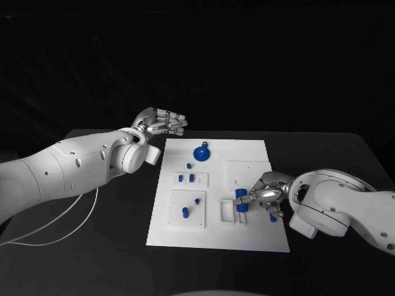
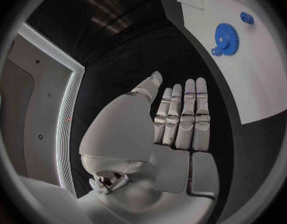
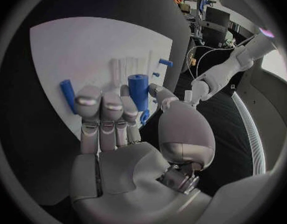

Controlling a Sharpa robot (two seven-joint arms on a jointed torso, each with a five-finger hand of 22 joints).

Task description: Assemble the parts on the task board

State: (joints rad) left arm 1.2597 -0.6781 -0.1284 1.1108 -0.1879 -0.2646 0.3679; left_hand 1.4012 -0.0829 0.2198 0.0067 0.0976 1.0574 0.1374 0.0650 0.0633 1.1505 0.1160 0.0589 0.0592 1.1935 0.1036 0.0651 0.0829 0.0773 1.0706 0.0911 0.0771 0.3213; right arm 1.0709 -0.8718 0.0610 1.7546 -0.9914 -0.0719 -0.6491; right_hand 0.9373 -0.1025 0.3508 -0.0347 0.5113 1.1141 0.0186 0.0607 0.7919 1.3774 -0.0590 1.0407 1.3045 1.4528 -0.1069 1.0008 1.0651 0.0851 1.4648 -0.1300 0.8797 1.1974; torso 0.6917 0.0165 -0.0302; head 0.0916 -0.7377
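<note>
While black table bears task board, left robot hand empty, fingers apart; right robot hand pinches blue cylinder.

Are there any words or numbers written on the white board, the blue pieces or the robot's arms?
None can be read.
White board: plain, no writing.
Blue gear and the other blue pieces: no marks.
Left hand and right hand: no label or number to make out.
</note>
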